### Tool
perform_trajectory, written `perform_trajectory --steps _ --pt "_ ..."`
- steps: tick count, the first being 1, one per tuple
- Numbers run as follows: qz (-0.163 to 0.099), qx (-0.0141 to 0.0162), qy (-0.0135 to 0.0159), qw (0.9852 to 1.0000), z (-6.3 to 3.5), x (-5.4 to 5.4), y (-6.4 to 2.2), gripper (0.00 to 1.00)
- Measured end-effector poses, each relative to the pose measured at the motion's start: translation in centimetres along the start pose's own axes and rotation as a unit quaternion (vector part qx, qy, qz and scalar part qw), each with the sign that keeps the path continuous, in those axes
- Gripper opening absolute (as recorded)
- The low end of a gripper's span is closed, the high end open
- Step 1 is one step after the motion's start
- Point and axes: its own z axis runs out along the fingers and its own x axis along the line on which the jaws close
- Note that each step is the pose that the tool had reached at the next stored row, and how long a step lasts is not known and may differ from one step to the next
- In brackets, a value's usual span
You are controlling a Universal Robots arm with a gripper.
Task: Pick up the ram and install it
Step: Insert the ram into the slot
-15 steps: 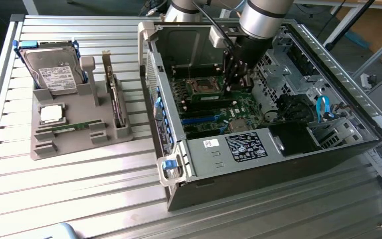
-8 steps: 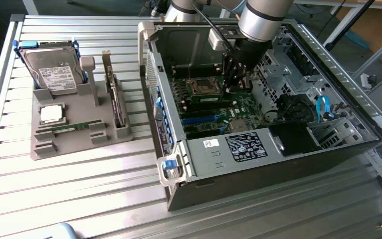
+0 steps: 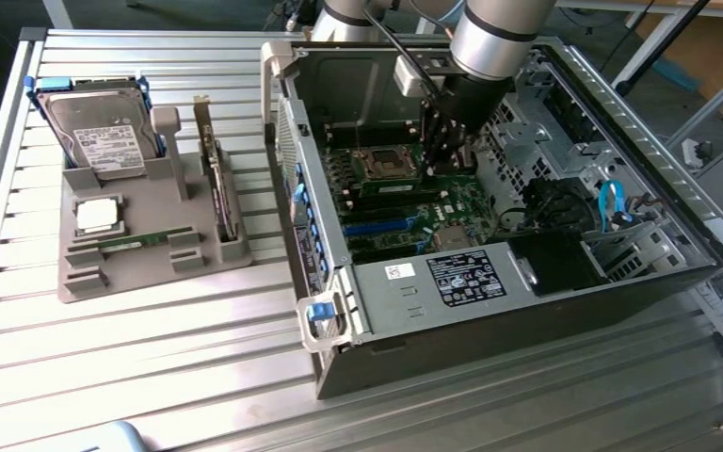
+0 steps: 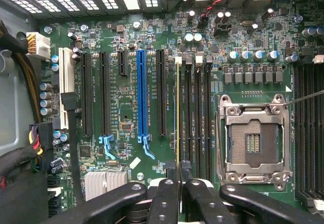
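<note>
As the claw [image 4: 178, 181], drawn narrow, pinched the ram [image 4: 178, 114] edge-on, the stick lay in line with the memory slots [image 4: 197, 118] beside the open processor socket [image 4: 253, 138], deep in the computer case [image 3: 488, 344]. Seating seemed the step in hand; whether it touched its slot was unclear. That called for a square, even press.

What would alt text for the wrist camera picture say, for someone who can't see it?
Two black robot fingers pinch a thin ram stick, seen edge-on, at the black memory slots of a green motherboard. An empty silver processor socket sits on one side of those slots, a long blue slot on the other.
</note>
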Motion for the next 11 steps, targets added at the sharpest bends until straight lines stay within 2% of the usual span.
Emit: perform_trajectory --steps 11 --pt "-0.016 0.0009 0.0007 0.9999 0.00 0.00 0.00 0.12"
